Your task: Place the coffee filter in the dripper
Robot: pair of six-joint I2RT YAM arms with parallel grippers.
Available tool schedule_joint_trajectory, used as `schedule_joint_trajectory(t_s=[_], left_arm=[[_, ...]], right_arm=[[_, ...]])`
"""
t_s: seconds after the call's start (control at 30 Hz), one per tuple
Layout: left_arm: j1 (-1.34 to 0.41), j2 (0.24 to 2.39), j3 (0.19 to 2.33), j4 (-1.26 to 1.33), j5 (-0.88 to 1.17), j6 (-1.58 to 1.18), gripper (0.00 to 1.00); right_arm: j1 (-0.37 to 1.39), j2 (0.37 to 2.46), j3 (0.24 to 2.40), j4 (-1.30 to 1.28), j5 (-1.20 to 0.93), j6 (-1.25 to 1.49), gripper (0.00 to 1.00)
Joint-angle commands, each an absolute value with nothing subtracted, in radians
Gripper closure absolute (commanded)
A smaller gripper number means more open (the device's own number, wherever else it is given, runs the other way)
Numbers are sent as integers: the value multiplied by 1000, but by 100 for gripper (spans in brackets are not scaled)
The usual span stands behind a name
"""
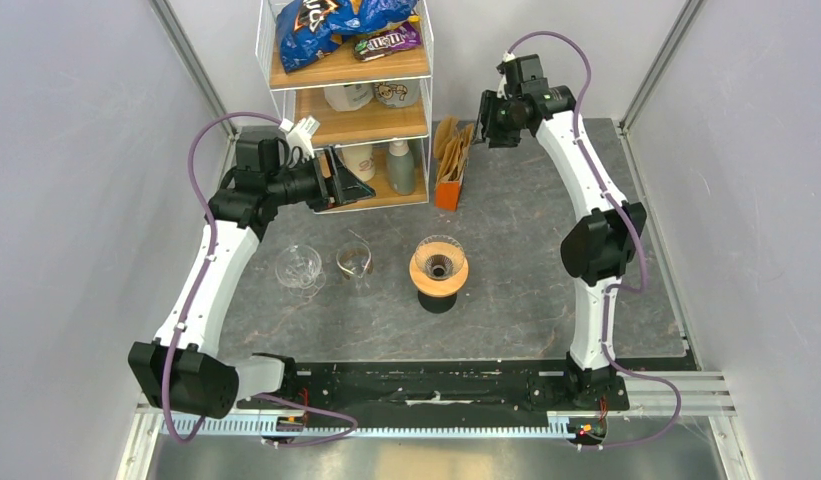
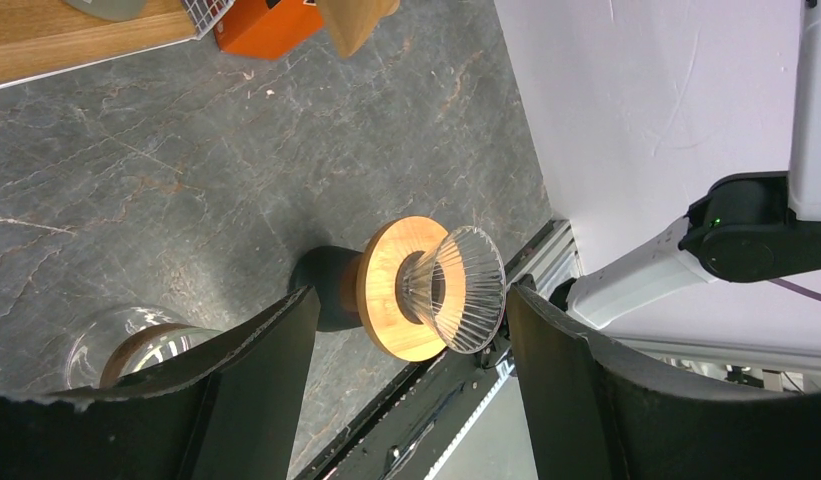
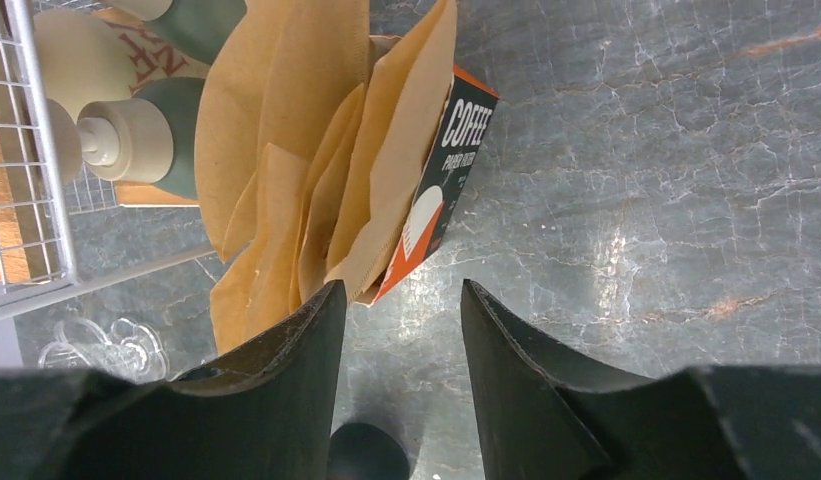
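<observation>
The glass dripper (image 1: pixel 439 260) sits on a round wooden collar on a dark base at mid-table; it also shows in the left wrist view (image 2: pixel 456 288). Brown paper coffee filters (image 1: pixel 454 145) stand in an orange and black box (image 1: pixel 448 190) beside the shelf; in the right wrist view the filters (image 3: pixel 296 150) fan out of the box (image 3: pixel 436 190). My right gripper (image 3: pixel 401 295) is open and empty, held above the table just beside the filters. My left gripper (image 2: pixel 411 300) is open and empty, high at the left by the shelf.
A wire and wood shelf (image 1: pixel 346 100) with snack bags, cups and bottles stands at the back. A glass carafe (image 1: pixel 299 267) and a small glass cup (image 1: pixel 354 261) stand left of the dripper. Grey walls close in both sides.
</observation>
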State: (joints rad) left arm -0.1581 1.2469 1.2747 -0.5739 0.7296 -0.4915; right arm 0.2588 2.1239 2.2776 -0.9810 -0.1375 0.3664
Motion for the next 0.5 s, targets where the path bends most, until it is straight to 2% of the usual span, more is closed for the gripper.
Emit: schedule_joint_trajectory(t_s=[0.0,0.47], left_arm=[[-152,1217,1275,-552,719,-475,23],[-146,1203,1254,-546,721,-487,22]], right_arm=[[277,2134,2337,-922,-60,377,47],[299,2194,2378,-913,-12,338,53]])
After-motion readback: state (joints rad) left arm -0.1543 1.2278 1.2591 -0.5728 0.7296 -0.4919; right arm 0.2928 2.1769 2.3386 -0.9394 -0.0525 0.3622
